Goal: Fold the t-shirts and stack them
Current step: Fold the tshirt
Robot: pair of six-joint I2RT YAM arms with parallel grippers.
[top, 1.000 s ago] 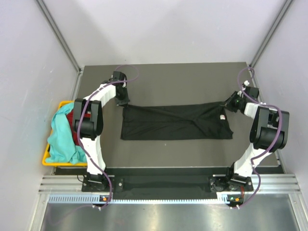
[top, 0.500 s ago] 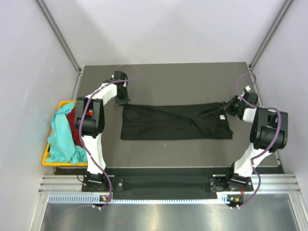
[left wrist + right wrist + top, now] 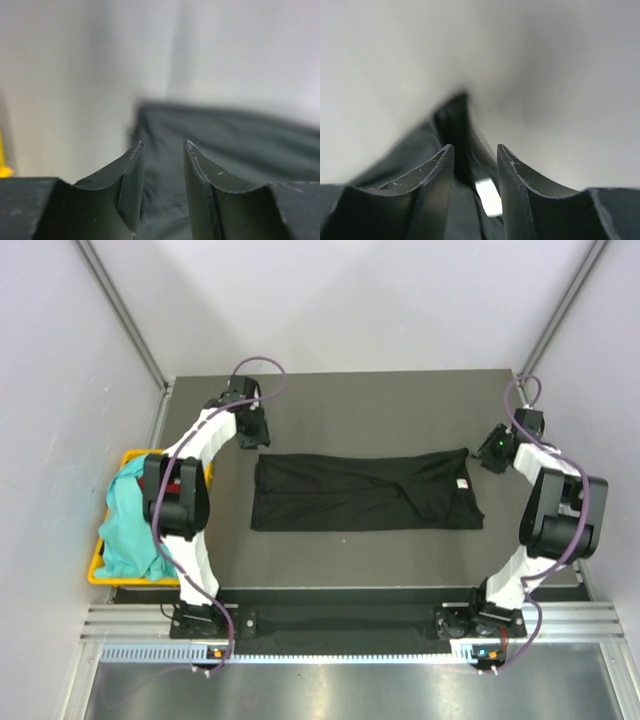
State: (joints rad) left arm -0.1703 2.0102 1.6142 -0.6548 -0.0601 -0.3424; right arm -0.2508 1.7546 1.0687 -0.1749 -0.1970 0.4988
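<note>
The black t-shirt (image 3: 365, 490) lies flat across the middle of the table as a long folded band. Its small white neck label (image 3: 463, 483) is near the right end. My left gripper (image 3: 252, 435) is open and empty, just beyond the shirt's far left corner. In the left wrist view the black cloth (image 3: 225, 145) shows past the left gripper (image 3: 162, 144). My right gripper (image 3: 490, 452) is open and empty by the far right corner. In the right wrist view the right gripper (image 3: 475, 146) has the cloth (image 3: 455, 120) and label (image 3: 488, 196) showing between its fingers.
A yellow plastic basket (image 3: 96, 568) stands at the table's left edge. It holds a teal t-shirt (image 3: 125, 525) and a red one (image 3: 150, 490). Grey walls close in on both sides.
Both grippers have let go of the black shirt's far corners and drawn back from it. The far edge has dropped flat onto the table.
</note>
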